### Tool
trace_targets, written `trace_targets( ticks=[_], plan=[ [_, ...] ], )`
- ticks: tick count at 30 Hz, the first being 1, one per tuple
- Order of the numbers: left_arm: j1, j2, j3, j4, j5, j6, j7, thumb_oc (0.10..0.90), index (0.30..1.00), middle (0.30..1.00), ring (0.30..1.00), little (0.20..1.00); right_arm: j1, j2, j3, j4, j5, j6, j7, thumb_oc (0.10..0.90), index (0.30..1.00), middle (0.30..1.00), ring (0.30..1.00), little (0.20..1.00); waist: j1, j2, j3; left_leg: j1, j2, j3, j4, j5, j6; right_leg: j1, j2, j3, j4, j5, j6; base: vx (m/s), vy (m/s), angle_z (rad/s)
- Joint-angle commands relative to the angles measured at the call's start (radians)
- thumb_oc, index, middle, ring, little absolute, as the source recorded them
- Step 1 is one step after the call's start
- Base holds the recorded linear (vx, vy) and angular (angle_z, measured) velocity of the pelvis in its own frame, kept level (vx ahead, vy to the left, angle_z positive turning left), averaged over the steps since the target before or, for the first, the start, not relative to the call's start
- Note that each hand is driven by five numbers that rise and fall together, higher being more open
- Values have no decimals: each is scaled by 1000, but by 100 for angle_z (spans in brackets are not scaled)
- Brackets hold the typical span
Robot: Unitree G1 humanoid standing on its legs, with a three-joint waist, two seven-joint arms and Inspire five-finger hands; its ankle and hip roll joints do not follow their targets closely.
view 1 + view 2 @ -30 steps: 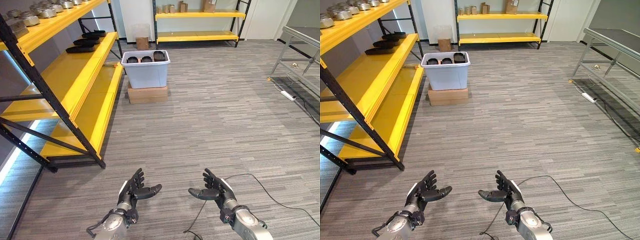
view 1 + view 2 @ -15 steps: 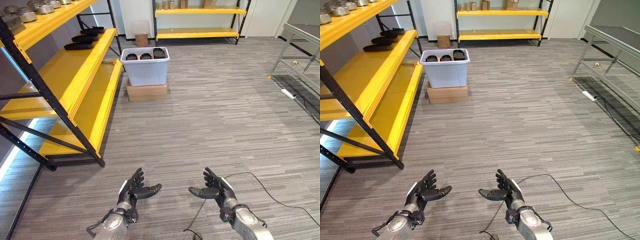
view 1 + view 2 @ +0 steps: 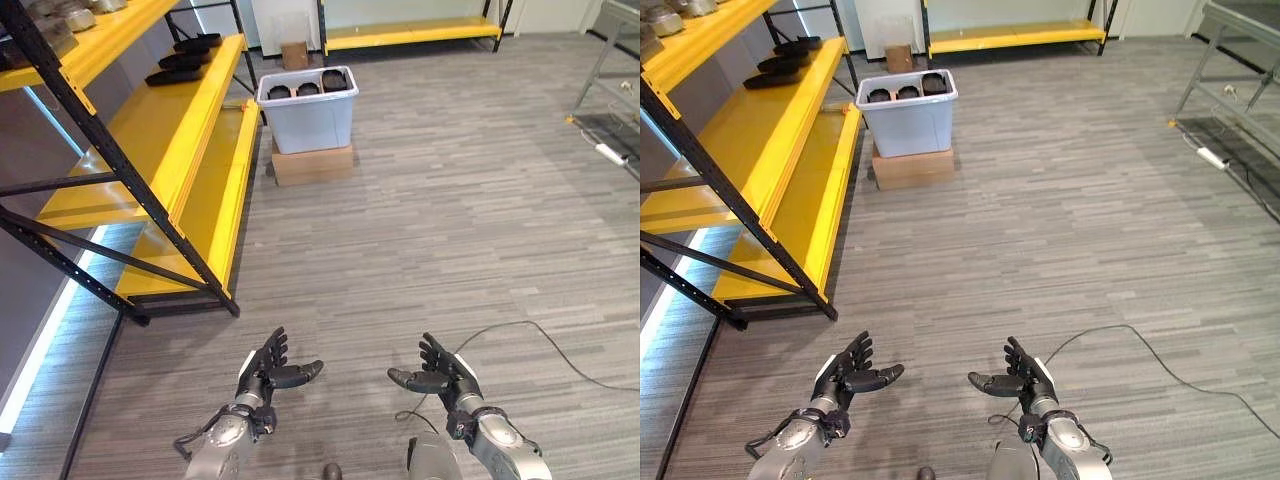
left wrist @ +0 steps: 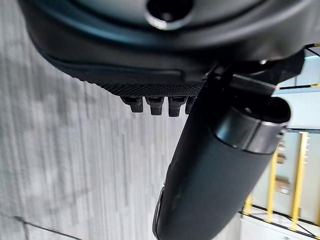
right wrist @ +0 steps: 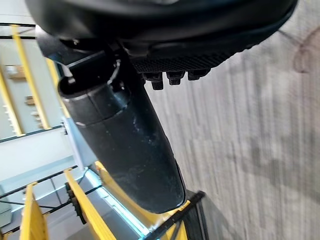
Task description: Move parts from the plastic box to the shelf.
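Observation:
A pale blue plastic box [image 3: 309, 120] stands on a cardboard carton [image 3: 312, 164] on the floor far ahead, with dark round parts [image 3: 307, 89] in its top. To its left runs the yellow shelf rack [image 3: 160, 140], where several dark flat parts [image 3: 183, 62] lie on the middle level. My left hand [image 3: 262, 374] and right hand [image 3: 440, 376] hover low over the carpet, both open and empty, palms facing each other. Both are far from the box.
Metal parts [image 3: 70, 18] sit on the rack's top level. A second yellow shelf [image 3: 410, 32] lines the back wall, with a small carton [image 3: 294, 55] beside it. A grey metal table frame [image 3: 1230, 60] and a white power strip [image 3: 1212, 157] lie to the right.
The whole picture has shifted, so the camera moved: the rack and box appear slightly further right and higher. Both hands keep the same open pose.

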Motion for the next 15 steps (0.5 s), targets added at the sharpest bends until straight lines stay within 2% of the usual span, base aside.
trace_targets(
  ticks=[1,2,4,5,7,10,11,12,13,14,15],
  plan=[
    [-73,17,43,-99,28,-72,-9,900,1000,1000,1000,1000,-84,5,-41,-56,28,-75,-8,900,1000,1000,1000,1000,-19,-44,-9,215,-11,-67,-75,-134,-59,-2,-14,-39,-290,162,65,223,-63,8],
    [-73,16,42,-98,28,-72,-9,900,1000,1000,1000,1000,-85,4,-41,-55,28,-75,-8,900,1000,1000,1000,1000,-20,-36,-6,221,-3,-68,-76,-137,-61,12,-6,-47,-305,168,64,302,-96,11],
    [-67,13,49,-94,38,-74,-12,900,1000,1000,1000,1000,-78,1,-53,-75,13,-71,-10,900,1000,1000,1000,1000,-32,-41,-14,272,16,-71,-75,-169,-91,8,-4,-74,-378,197,83,392,-141,28],
    [-63,10,49,-94,38,-74,-18,900,1000,1000,1000,1000,-65,-6,-61,-87,10,-71,-5,900,1000,1000,1000,1000,-36,-46,-24,294,19,-75,-70,-178,-98,12,-3,-85,-372,208,85,396,-164,34],
    [-54,3,44,-88,34,-75,-25,900,1000,1000,1000,1000,-41,-9,-65,-87,17,-67,1,900,1000,1000,1000,1000,-50,-51,-52,326,38,-95,-67,-193,-108,39,24,-60,-368,211,63,353,-151,47],
    [-53,2,44,-88,34,-75,-25,900,1000,1000,1000,1000,-41,-10,-65,-87,17,-67,1,900,1000,1000,1000,1000,-49,-48,-51,329,41,-93,-67,-195,-109,41,27,-61,-369,211,62,233,-125,64],
    [-42,-14,29,-91,12,-77,-28,900,1000,1000,1000,1000,-22,-34,-64,-91,31,-69,14,900,1000,1000,1000,1000,-71,-19,-85,329,110,-116,11,-112,-158,51,105,-37,-303,170,16,526,-307,33],
    [-41,-14,29,-91,12,-78,-28,900,1000,1000,1000,1000,-21,-35,-64,-91,31,-69,14,900,1000,1000,1000,1000,-74,-19,-89,324,110,-119,10,-110,-158,47,103,-38,-301,169,16,643,-380,17],
    [-39,-18,27,-97,4,-80,-28,900,1000,1000,1000,1000,-21,-41,-63,-92,36,-73,20,900,1000,1000,1000,1000,-72,-8,-91,315,130,-121,55,-50,-180,49,125,-45,-275,147,-2,285,-204,13],
    [-40,-20,24,-98,-6,-82,-28,900,1000,1000,1000,1000,-24,-48,-61,-84,40,-75,21,900,1000,1000,1000,1000,-71,-8,-94,280,133,-133,144,66,-203,70,144,-55,-254,107,-31,391,-281,9],
    [-44,-17,20,-95,-12,-84,-28,900,1000,1000,1000,1000,-19,-52,-60,-78,41,-76,23,900,1000,1000,1000,1000,-70,-8,-93,252,144,-139,214,139,-223,95,165,-42,-259,91,-51,379,-305,-18]
  ],
)
